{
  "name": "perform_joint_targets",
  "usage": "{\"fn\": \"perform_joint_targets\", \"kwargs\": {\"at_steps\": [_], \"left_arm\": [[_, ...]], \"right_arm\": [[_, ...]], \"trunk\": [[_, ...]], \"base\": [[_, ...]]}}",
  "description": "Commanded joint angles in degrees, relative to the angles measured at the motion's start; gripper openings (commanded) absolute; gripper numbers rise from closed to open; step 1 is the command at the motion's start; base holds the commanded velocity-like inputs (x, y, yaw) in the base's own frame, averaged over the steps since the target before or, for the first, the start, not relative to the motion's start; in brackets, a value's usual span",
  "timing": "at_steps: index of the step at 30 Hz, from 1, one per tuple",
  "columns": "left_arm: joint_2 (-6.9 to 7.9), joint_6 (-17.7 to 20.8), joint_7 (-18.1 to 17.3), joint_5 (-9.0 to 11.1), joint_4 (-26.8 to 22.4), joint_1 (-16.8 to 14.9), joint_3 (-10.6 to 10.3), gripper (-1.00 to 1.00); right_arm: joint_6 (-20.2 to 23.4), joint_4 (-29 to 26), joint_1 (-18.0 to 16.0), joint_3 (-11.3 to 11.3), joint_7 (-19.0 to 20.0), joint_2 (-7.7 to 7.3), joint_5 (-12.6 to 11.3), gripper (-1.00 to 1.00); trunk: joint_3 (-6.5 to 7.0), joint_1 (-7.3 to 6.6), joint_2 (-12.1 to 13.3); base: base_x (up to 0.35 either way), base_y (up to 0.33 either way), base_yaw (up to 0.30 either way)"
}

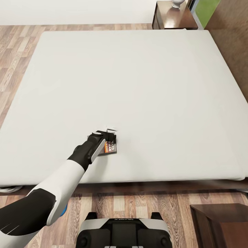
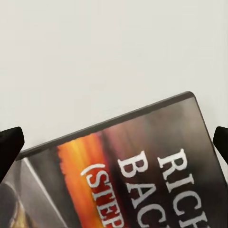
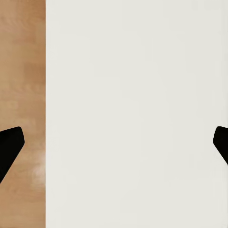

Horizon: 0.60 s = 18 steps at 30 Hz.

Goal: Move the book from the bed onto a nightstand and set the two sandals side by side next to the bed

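One hand, the left hand point(image 1: 109, 134), hangs low over the book point(image 1: 111, 147) lying flat on the bed point(image 1: 144, 86) just beneath it, fingers spread wide to either side of the cover and gripping nothing, seemingly so they can close on its edges.

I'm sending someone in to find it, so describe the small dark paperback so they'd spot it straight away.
Start at the large bed with the pale grey-white mattress. Near its long side edge, beside the robot's left gripper, the thin dark grey paperback book lies flat. Its orange band and white lettering stand out against the plain mattress.
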Motion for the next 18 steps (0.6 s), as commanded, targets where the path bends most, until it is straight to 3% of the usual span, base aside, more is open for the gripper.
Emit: {"fn": "perform_joint_targets", "kwargs": {"at_steps": [1, 18], "left_arm": [[0.07, 0.3, 0.5, 0.5, 0.0, 0.0, -0.2, 1.00], [0.14, 0.3, 0.5, 0.5, 0.0, 0.0, -0.2, 1.00]], "right_arm": [[0.3, -0.1, 0.0, 0.4, -0.1, 0.02, 0.0, 1.00], [0.3, -0.1, 0.0, 0.4, -0.1, 0.04, 0.0, 1.00]], "trunk": [[-0.03, 0.02, 0.0], [-0.03, 0.02, 0.0]], "base": [[0.000, 0.000, 0.000], [0.000, 0.000, 0.000]]}}
